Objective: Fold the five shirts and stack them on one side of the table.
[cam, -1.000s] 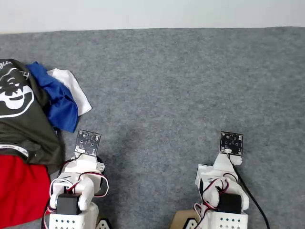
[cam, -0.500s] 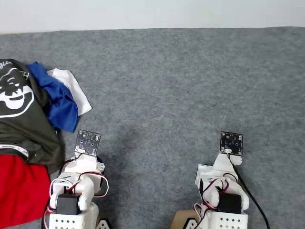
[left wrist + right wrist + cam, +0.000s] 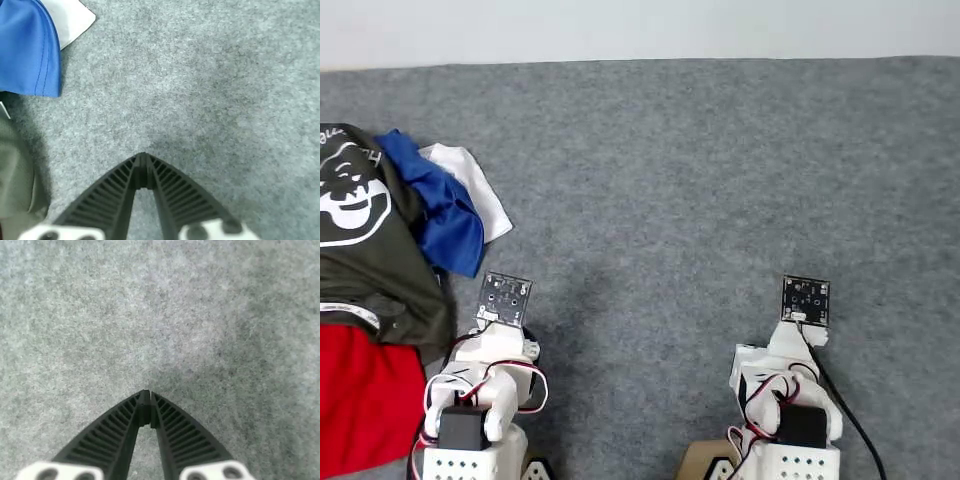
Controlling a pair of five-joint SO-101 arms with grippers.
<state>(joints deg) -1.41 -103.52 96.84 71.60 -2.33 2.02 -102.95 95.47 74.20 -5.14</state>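
Shirts (image 3: 375, 265) heaped lengthwise along table (image 3: 720, 180) left edge; left claw (image 3: 144, 159), right claw (image 3: 145, 395) closed, empty

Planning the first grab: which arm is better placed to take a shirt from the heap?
Left, likely. The left gripper sits shut beside the blue shirt and olive shirt; the right gripper, also shut, is over bare mat, farther off.

No text is showing clearly enough to be read. The crumpled dark olive cotton shirt (image 3: 380, 270), lying at the left of the grey felt table (image 3: 700, 150), is carrying a white cartoon print (image 3: 345, 200) with a few letters above it, too small to tell.
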